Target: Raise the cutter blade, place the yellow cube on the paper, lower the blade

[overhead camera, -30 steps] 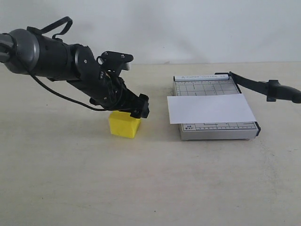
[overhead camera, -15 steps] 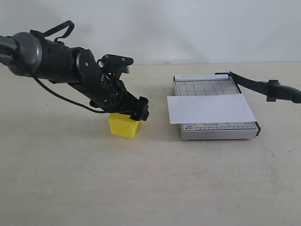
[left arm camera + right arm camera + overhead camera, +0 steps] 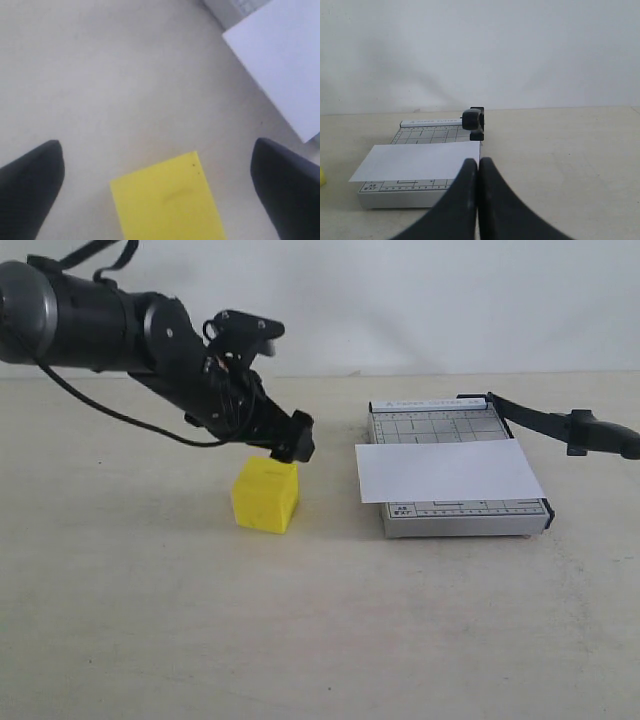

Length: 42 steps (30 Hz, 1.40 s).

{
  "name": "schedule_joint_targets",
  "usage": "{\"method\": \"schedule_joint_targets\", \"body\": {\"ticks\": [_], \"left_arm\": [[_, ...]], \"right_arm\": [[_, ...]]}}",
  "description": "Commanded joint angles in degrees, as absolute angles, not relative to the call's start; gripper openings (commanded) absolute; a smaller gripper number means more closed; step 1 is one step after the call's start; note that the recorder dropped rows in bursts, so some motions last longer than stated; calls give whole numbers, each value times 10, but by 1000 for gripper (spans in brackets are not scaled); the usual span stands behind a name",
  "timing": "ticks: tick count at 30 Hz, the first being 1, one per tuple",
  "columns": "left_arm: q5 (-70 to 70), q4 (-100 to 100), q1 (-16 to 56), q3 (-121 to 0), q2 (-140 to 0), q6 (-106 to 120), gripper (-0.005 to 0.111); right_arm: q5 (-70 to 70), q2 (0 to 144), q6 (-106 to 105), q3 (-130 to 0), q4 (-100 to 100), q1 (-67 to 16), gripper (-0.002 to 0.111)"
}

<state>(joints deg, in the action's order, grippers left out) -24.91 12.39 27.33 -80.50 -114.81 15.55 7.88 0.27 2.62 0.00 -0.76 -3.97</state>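
There is one cube (image 3: 265, 496) and one paper (image 3: 447, 470). There is one cutter, made of one base (image 3: 460, 515) and one blade (image 3: 545, 421). Two grippers show: one left gripper (image 3: 292, 437) and one right gripper (image 3: 478, 162). All of it shares one table (image 3: 150, 620).

Cube (image 3: 265, 495) left of cutter base (image 3: 432, 425) — paper (image 3: 447, 470) on it, blade (image 3: 545, 422) at its right.

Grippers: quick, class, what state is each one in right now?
Left gripper: open, empty, above the yellow cube.
Right gripper: shut, holding nothing.
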Motion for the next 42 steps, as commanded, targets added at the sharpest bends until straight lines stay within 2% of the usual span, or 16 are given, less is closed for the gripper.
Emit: {"method": "schedule_joint_targets", "body": {"ticks": [1, 5, 7, 14, 18, 34, 42], "left_arm": [[-282, 113, 288, -851, -1124, 159, 94], [-285, 113, 325, -870, -1125, 183, 86], [-278, 113, 346, -870, -1125, 183, 75], [-167, 113, 434, -870, -1132, 184, 21], [-116, 113, 468, -877, -1166, 184, 5], [-129, 90, 465, -1050, -1340, 197, 5], [-135, 66, 456, -1090, -1394, 197, 5]], "right_arm": [[73, 0, 26, 0, -8, -39, 0], [73, 0, 26, 0, -8, -39, 0], [73, 0, 26, 0, -8, -39, 0], [73, 0, 26, 0, -8, -39, 0], [73, 0, 26, 0, -8, -39, 0], [73, 0, 26, 0, -8, -39, 0], [73, 0, 26, 0, -8, -39, 0]]}}
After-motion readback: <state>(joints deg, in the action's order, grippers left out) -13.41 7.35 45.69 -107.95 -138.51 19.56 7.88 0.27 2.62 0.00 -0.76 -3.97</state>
